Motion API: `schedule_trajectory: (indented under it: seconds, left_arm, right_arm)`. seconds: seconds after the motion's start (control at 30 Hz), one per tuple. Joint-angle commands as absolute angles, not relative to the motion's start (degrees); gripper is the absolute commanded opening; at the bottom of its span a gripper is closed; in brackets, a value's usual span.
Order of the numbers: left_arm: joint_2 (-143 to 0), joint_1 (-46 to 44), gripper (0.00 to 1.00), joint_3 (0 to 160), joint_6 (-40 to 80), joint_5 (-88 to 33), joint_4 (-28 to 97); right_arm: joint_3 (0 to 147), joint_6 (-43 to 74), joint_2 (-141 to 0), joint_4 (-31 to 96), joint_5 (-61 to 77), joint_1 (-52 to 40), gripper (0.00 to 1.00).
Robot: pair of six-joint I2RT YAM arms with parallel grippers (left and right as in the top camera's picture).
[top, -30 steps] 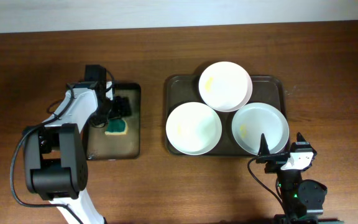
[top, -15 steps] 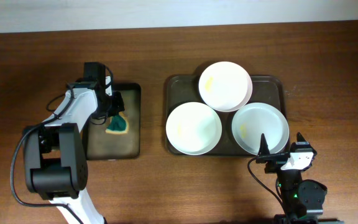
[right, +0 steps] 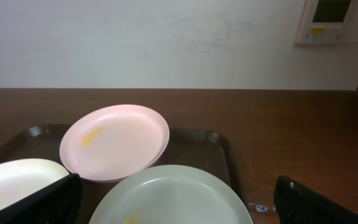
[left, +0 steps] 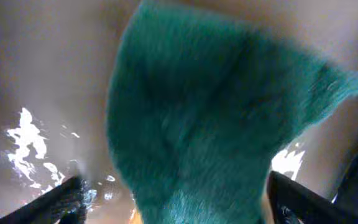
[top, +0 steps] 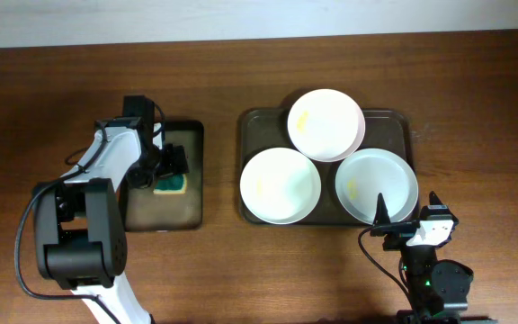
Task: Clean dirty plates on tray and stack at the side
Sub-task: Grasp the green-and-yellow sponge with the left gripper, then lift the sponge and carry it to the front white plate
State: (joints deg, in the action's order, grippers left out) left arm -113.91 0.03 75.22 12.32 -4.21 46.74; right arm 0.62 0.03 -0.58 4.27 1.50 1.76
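This looks like a robot test room, not a home kitchen. 2 robot arms are fixed at a dark wooden counter [top: 475, 90]: the left arm [top: 106, 166] left of the tray [top: 405, 121], the right arm [top: 430, 270] in front of it. Behind the tray rises a plain white wall [right: 166, 43], and a small control panel [right: 334, 18] hangs on it, to the tray's right.

Glossy white plates [top: 281, 184] on a smooth dark tray [top: 399, 121] — fuzzy teal sponge [left: 216, 124], wood-grain table [top: 61, 90].
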Motion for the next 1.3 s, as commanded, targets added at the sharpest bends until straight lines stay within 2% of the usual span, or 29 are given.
schedule_trajectory:
  seconds: [0.0,0.03,0.07,0.17,0.2,0.23,0.27,0.53,0.57,0.6,0.67,0.7,0.8,0.83,1.27]
  left_arm:
    - [-114.5,0.2,0.22,74.7,12.2,-4.7,47.7]
    - [-114.5,0.2,0.14,74.7,12.2,-4.7,47.7]
    - [-114.5,0.2,0.00,74.7,12.2,-4.7,47.7]
    - [-114.5,0.2,0.00,74.7,12.2,-4.7,47.6]
    - [-114.5,0.2,0.15,74.7,12.2,-4.7,47.2]
    - [-114.5,0.2,0.67,74.7,12.2,-4.7,46.6]
    - [-114.5,0.2,0.99,74.7,12.2,-4.7,46.0]
    - [-114.5,0.2,1.00,74.7,12.2,-4.7,39.9]
    - [-114.5,0.2,0.97,74.7,12.2,-4.7,39.9]
    - [-114.5,0.2,0.88,74.7,12.2,-4.7,39.9]
    - [-114.5,0.2,0.62,74.7,12.1,-4.7,40.3]
    - [-114.5,0.2,0.57,74.7,12.1,-4.7,40.4]
    - [-114.5,0.2,0.18,74.7,12.1,-4.7,41.2]
    - [-114.5,0.2,0.00,74.9,12.2,-4.7,41.7]
    - [-104.3,0.2,0.00,93.1,12.2,-4.7,59.3]
  right_arm:
    - [0.3,0.2,-0.3,4.5,1.2,1.5,0.98]
    - [0.3,0.2,-0.3,4.5,1.2,1.5,0.98]
    - [0.3,0.2,-0.3,4.5,1.2,1.5,0.98]
    - [0.3,0.2,-0.3,4.5,1.2,1.5,0.98]
    - [0.3,0.2,-0.3,4.5,1.2,1.5,0.98]
    - [0.3,0.2,-0.3,4.5,1.2,1.5,0.98]
    - [0.3,0.2,-0.3,4.5,1.2,1.5,0.98]
    - [0.3,0.2,-0.3,4.5,1.2,1.5,0.98]
    - [0.3,0.2,-0.3,4.5,1.2,1.5,0.98]
    - [0.3,0.2,-0.3,4.5,1.2,1.5,0.98]
    - [0.3,0.2,-0.3,4.5,1.2,1.5,0.98]
    - [0.3,0.2,-0.3,4.6,1.2,1.5,0.98]
    - [0.3,0.2,-0.3,4.5,1.2,1.5,0.98]
    - [0.3,0.2,-0.3,4.5,1.2,1.5,0.99]
    - [0.3,0.2,-0.3,4.5,1.2,1.5,0.98]
